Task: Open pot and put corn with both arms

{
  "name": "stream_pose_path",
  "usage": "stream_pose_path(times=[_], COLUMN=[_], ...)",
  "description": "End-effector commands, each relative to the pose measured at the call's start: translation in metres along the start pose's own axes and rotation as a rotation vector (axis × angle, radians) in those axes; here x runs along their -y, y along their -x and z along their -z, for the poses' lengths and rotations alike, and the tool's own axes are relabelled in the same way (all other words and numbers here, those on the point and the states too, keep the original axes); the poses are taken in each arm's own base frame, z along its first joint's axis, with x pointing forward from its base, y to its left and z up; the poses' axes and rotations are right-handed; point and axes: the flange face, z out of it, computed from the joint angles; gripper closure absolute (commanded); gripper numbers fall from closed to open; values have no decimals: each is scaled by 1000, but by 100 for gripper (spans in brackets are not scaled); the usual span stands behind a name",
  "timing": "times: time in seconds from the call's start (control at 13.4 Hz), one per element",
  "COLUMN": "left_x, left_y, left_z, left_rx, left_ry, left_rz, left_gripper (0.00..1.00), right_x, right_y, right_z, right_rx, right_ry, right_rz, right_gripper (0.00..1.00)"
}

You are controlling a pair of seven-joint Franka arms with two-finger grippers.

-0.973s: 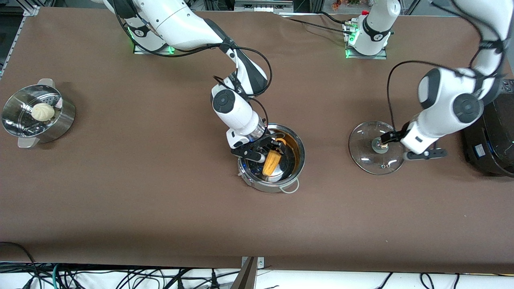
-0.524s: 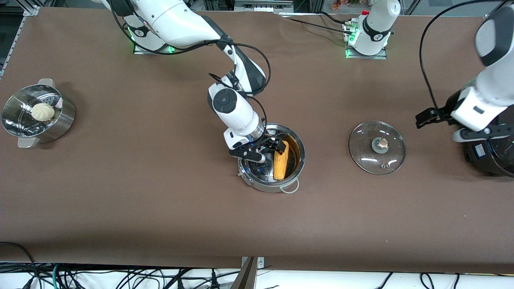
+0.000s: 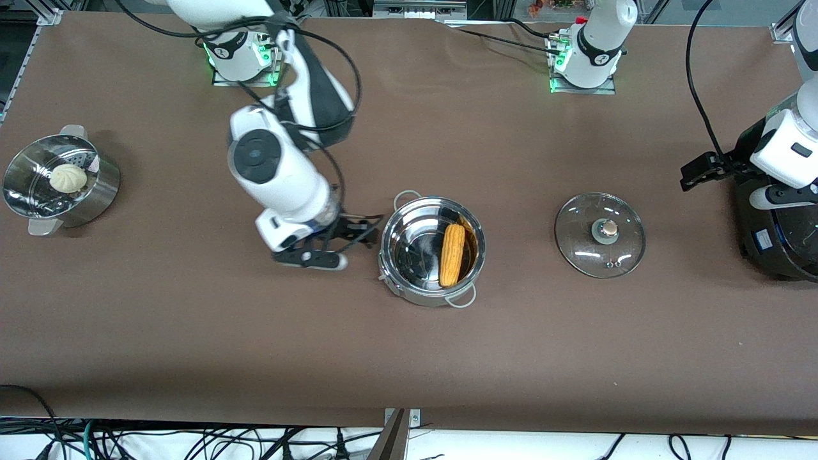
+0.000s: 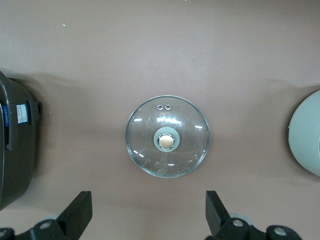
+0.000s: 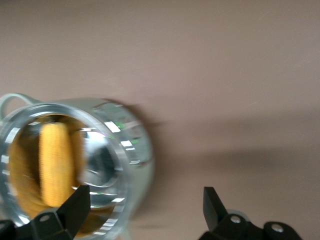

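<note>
The steel pot [image 3: 409, 246] stands uncovered mid-table, and the yellow corn [image 3: 453, 254] lies inside it against the wall toward the left arm's end. My right gripper [image 3: 351, 246] hangs open and empty just outside the pot, on the side toward the right arm's end. The right wrist view shows the pot [image 5: 125, 145] and corn [image 5: 56, 162] past one finger of the right gripper [image 5: 146, 205]. The glass lid [image 3: 599, 235] rests knob-up on the table beside the pot. My left gripper [image 3: 719, 190] is open above the lid. The left wrist view shows the lid [image 4: 167, 136] off the left gripper [image 4: 148, 210].
A perforated steamer pot [image 3: 96, 191] holding a pale bun [image 3: 68, 177] stands at the right arm's end of the table. A large black cooker [image 3: 779, 236] sits at the left arm's end, also seen as the cooker [image 4: 15, 145] in the left wrist view.
My right gripper opened, left the corn lying in the pot and pulled out toward the right arm's end. My left gripper rose almost straight up off the lid's knob.
</note>
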Motion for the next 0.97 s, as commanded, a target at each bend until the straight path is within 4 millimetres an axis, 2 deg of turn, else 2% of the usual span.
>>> stream_pose_path(times=[0.0,0.15,0.22,0.3,0.45,0.6,0.67,0.82,0.9], left_x=[-1,-1,0,0,0,0,1,2,2], left_y=[5,5,5,5,5,5,5,4,4], left_z=[9,8,9,8,8,8,8,6,6], left_rx=[1,3,3,5,5,5,5,9,9], left_ry=[11,11,11,11,11,12,12,12,12], left_rz=[-1,-1,-1,-1,1,1,2,4,4], left_gripper=[0,0,0,0,0,0,0,0,0], right_x=[-77,-129,-157,-195,-231,-249,-258,-275,-281], right_y=[-13,-12,-7,-7,7,28,42,76,82], right_z=[53,101,115,136,173,185,184,162,152], right_rx=[69,112,171,197,205,202,172,60,52], right_ry=[71,55,53,63,112,189,191,176,171], right_rz=[108,79,42,-5,45,108,102,92,85], right_gripper=[0,0,0,0,0,0,0,0,0])
